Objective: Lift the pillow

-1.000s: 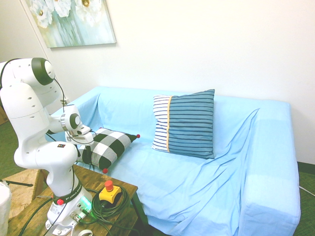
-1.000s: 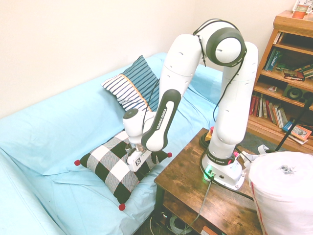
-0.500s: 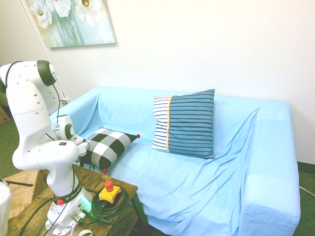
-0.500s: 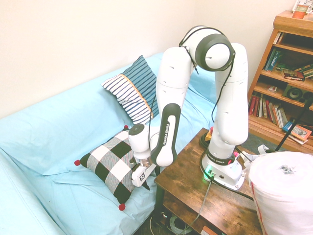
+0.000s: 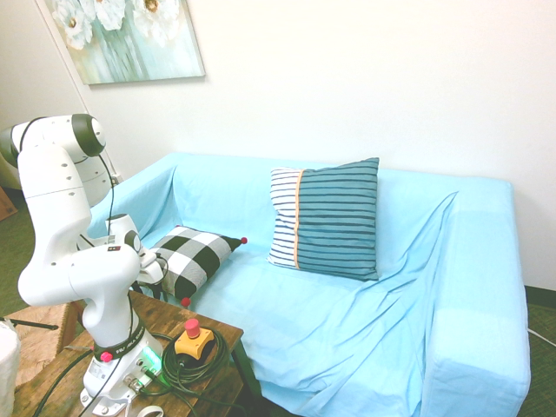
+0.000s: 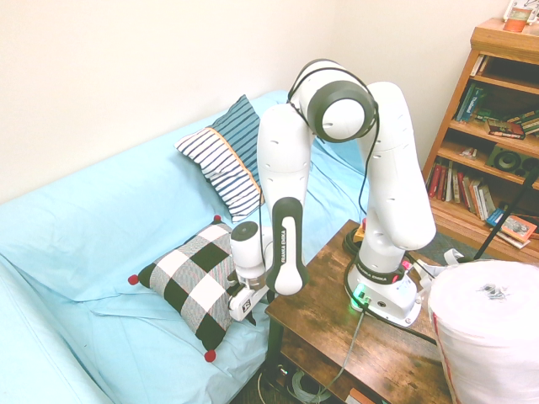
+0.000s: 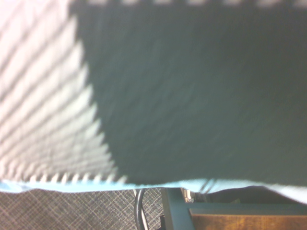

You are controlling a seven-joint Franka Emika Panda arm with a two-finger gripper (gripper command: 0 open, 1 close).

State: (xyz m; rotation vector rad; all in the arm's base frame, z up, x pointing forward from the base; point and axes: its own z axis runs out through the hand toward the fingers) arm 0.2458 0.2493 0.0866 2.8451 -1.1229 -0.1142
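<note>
buffalo-check pillow (image 6: 192, 288): black-and-white, small red pom-poms at corners; lies on the sofa (image 5: 287, 317) seat, just beside the side table (image 6: 328, 311). rests on the seat, not raised.
gripper (image 6: 251, 318): at the pillow's edge nearest the side table; probably there to take that edge, as it is within easy reach of the arm (image 6: 286, 156).
hand state: open, not grasping.
wrist view: blurred, so contact is unclear; dark check fills most of it, with sofa cover and side table edge beyond.
striped pillow: teal-and-white, orange stripe (image 5: 299, 217); propped on the sofa back, beyond the check pillow as seen from the side table. not the target.
emergency stop (image 5: 194, 340): on the side table, near the arm's base, likely so a person can hit it quickly.
step: likely securing a hold before the lift.
next: get a firm pinch of cloth, then raise.
risk: soft edge may slip out or fold; side table could snag the near corner.
</note>
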